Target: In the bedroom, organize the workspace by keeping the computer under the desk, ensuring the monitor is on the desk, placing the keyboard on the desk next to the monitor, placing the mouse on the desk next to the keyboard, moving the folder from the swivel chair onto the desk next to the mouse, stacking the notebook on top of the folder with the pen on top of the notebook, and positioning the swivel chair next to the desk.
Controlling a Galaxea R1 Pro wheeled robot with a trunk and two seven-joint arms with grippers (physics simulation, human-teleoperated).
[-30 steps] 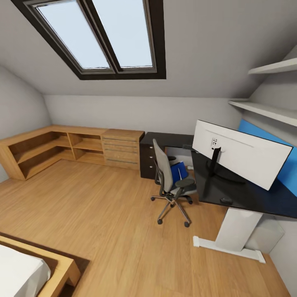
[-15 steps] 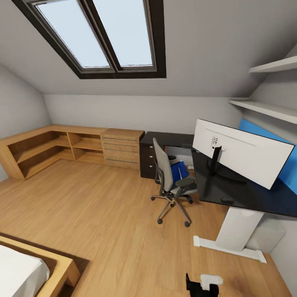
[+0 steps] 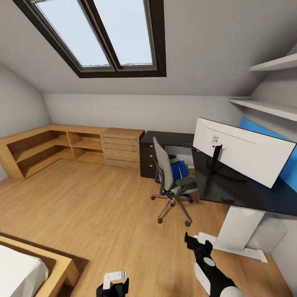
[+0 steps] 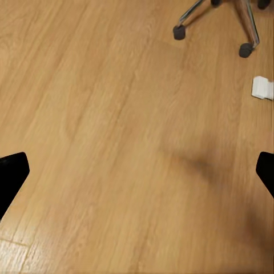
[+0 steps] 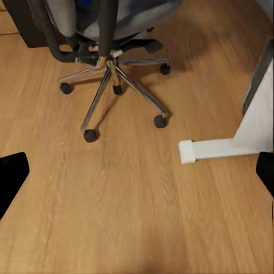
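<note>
My right pincer [image 3: 197, 242] is raised over the light wood plank floor [image 3: 103, 214], its black fingers spread wide with nothing between them; my left pincer [image 3: 112, 284] sits low at the frame edge, likewise wide and empty in its wrist view. Ahead of the right pincer stands the grey upholstered swivel chair [image 3: 164, 173] on its chrome five-star base [image 5: 111, 85], just beside the long black L-shaped bench [image 3: 231, 192]; the flat bright blue folder [image 3: 180, 170] rests on the chair seat. On the bench: the very wide white-backed monitor [image 3: 243, 154], upright on its black stand; a small dark oval mouse [image 3: 227, 198] near the front edge. The bench's white foot [image 5: 217, 149] lies on the floor near the chair castors.
</note>
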